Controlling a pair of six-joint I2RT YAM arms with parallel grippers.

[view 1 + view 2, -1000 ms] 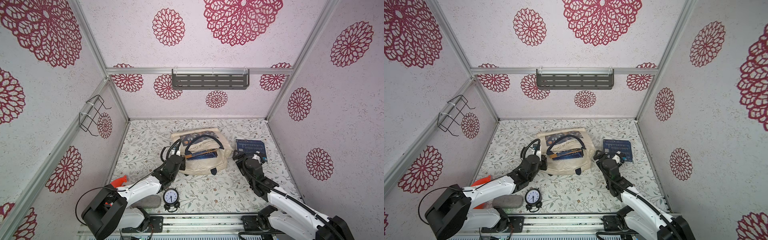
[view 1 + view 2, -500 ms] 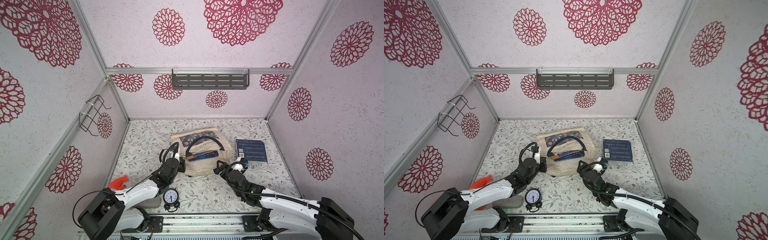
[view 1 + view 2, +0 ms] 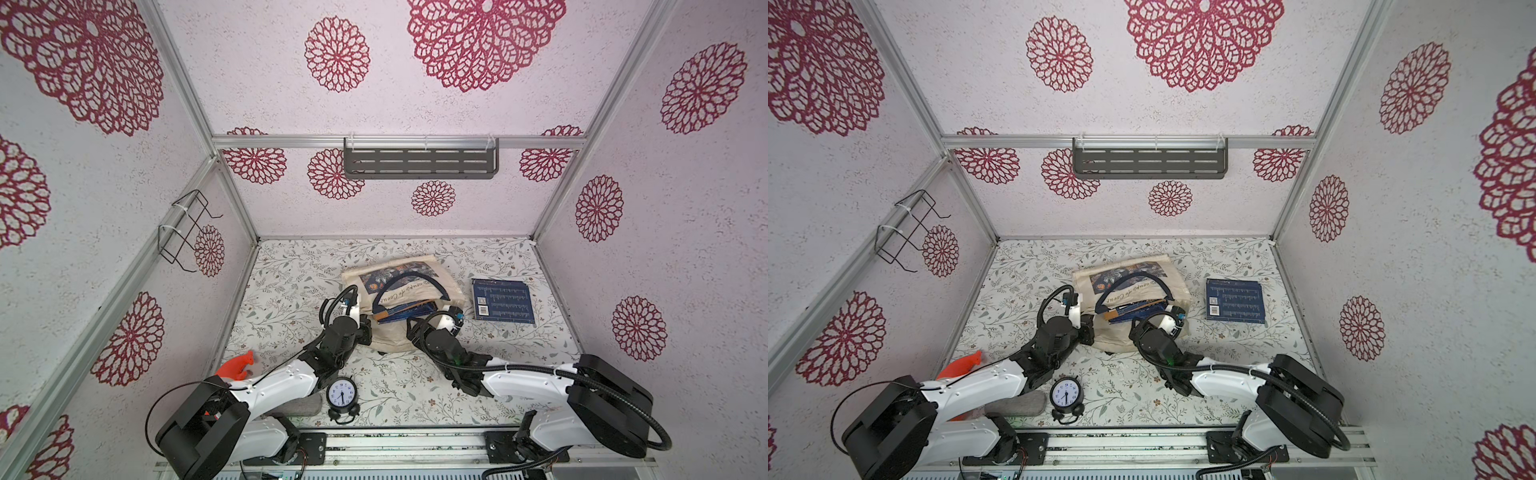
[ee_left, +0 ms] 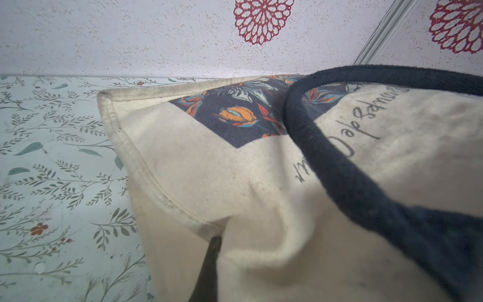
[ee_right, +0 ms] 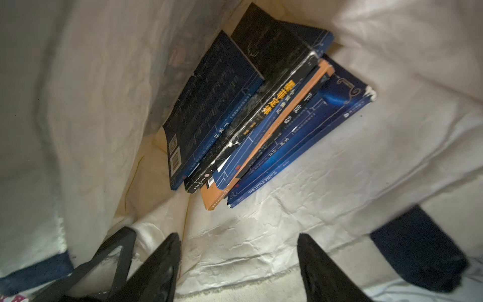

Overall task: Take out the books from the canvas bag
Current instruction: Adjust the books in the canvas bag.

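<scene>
The cream canvas bag (image 3: 415, 268) (image 3: 1142, 270) lies flat mid-table with its mouth toward the arms. In the left wrist view its printed side (image 4: 209, 183) and navy handle (image 4: 339, 172) fill the picture. My left gripper (image 3: 365, 328) (image 4: 217, 238) is shut on the bag's edge cloth. My right gripper (image 3: 413, 326) (image 5: 237, 236) stands open at the mouth, with only bag lining between its fingers. Inside lies a slanted stack of several books (image 5: 261, 117) (image 3: 405, 312): navy, black with gold, orange. One navy book (image 3: 503, 300) (image 3: 1235, 300) lies on the table right of the bag.
A black alarm clock (image 3: 341, 397) stands near the front edge between the arms. An orange object (image 3: 237, 365) and a grey pad (image 3: 301, 409) lie by the left arm. A wire rack (image 3: 187, 232) hangs on the left wall, a grey shelf (image 3: 419, 162) on the back wall.
My right arm swung left from beside the navy book on the table to the bag's mouth, and its jaws narrowed a little. The left gripper kept its hold on the bag.
</scene>
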